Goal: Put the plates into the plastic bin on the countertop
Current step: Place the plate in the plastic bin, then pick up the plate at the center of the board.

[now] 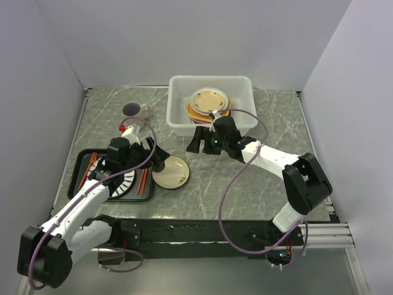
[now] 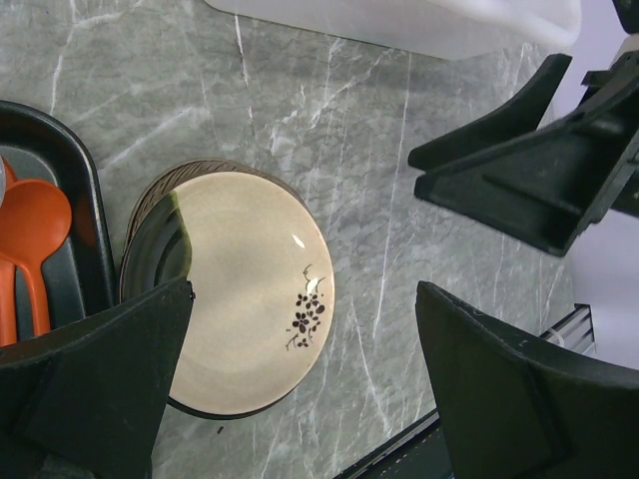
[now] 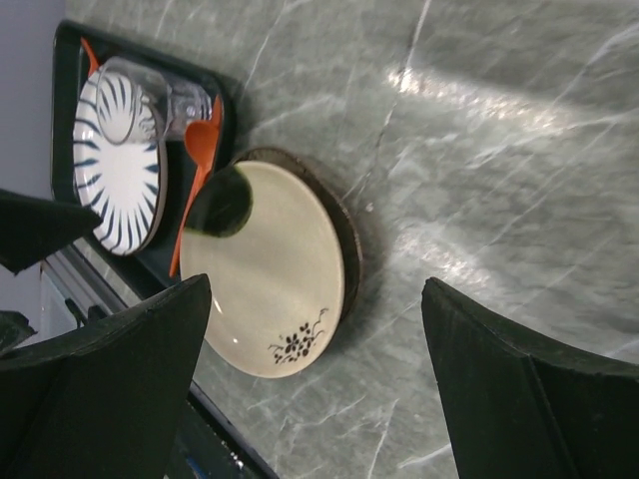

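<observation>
Left tool, top view: wide open, front-left of bin, where plate lies on surface; right tool open at bin's front wall. L wrist: plate glazed, stiff, brittle, prob. slippery. R wrist: we'd pinch its rim.

Striped plate, in the black tray at the countertop's front-left: mostly covered by the left arm in the top view. In the right wrist view a clear glass overlaps its upper part.

Plastic bin, back edge: cream plate tops a stack. Only orange and dark red rims show beneath, so the count is unreadable.

Left wrist view: bin cut off by the top edge, tray by the left edge.

Sprig plate: dark rim around it. Second plate or its own underside, cannot tell.
</observation>
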You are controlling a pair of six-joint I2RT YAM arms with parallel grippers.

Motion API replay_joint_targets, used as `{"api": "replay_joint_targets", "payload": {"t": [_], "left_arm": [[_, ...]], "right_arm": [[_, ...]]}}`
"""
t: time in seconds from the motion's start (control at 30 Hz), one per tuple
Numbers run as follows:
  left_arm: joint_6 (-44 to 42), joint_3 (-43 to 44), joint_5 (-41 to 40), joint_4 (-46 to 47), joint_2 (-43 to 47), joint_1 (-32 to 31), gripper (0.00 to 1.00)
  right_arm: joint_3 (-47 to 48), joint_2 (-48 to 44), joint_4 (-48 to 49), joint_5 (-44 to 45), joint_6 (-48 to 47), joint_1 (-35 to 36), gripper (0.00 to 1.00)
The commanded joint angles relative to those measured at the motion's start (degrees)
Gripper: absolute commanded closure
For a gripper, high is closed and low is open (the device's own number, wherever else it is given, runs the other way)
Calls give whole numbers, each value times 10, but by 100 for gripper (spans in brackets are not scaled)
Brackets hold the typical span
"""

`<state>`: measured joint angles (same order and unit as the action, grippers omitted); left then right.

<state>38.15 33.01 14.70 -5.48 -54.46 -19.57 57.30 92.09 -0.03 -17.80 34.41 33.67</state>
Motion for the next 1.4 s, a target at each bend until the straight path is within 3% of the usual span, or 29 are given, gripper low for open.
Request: {"api": "replay_joint_targets", "payload": {"t": [0.0, 0.53, 0.97, 1.3, 1.37], "left_arm": [[-4, 6, 1, -1, 15, 2, 1], [-4, 1, 0, 4, 10, 2, 1], [-5, -1, -2, 6, 6, 2, 0], [-5, -1, -4, 6, 7, 2, 1], [-5, -1, -4, 6, 6, 2, 1]], "right_arm": [[-4, 0, 23, 4, -1, 27, 8], [-8, 57, 28, 22, 3, 78, 15], [-18, 94, 28, 44, 7, 90, 30], [-22, 114, 42, 31, 14, 91, 50], [-21, 114, 43, 30, 14, 91, 62]]}}
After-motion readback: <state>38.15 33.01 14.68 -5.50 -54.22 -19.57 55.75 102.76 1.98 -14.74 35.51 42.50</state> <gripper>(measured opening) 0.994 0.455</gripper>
